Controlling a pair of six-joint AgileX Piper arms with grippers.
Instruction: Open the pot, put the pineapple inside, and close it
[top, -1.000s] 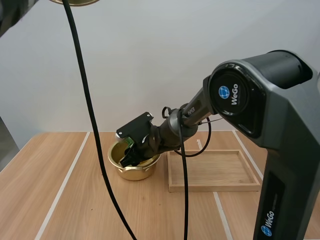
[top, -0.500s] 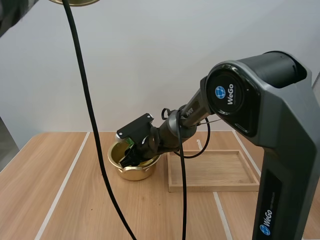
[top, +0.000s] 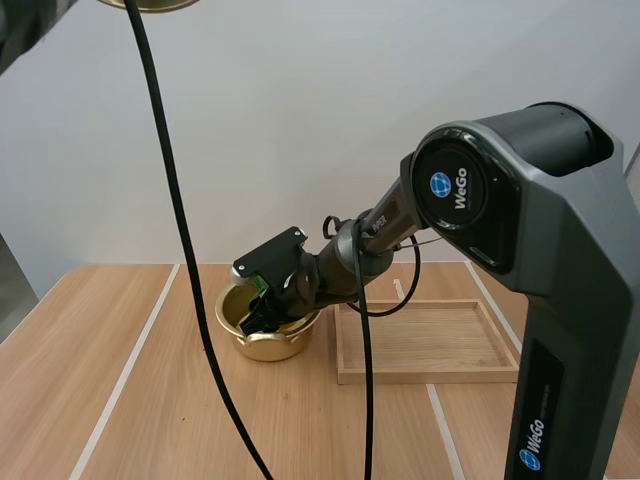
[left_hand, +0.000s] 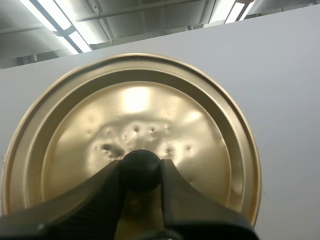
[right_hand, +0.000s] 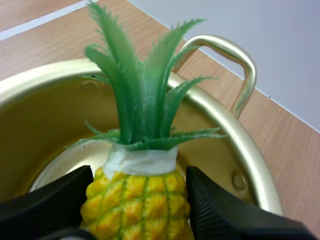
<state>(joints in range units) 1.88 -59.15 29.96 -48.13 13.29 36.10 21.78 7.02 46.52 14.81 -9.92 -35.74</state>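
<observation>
A gold pot (top: 262, 335) stands open on the table. My right gripper (top: 261, 311) reaches into it, shut on a yellow pineapple (right_hand: 136, 205) with green leaves (right_hand: 135, 100). In the right wrist view the fruit hangs inside the pot's rim (right_hand: 235, 150), near a handle (right_hand: 235, 65). The gold lid (left_hand: 132, 137) is raised high above the table, its edge showing in the high view (top: 150, 4). My left gripper (left_hand: 141, 172) is shut on the lid's black knob (left_hand: 141, 169).
A shallow wooden tray (top: 428, 342) lies just right of the pot. The right arm's grey base (top: 560, 300) rises at the near right. Pale lines cross the wooden table (top: 120, 390).
The right gripper with the pineapple has sunk slightly deeper into the pot. The lid stays held high.
</observation>
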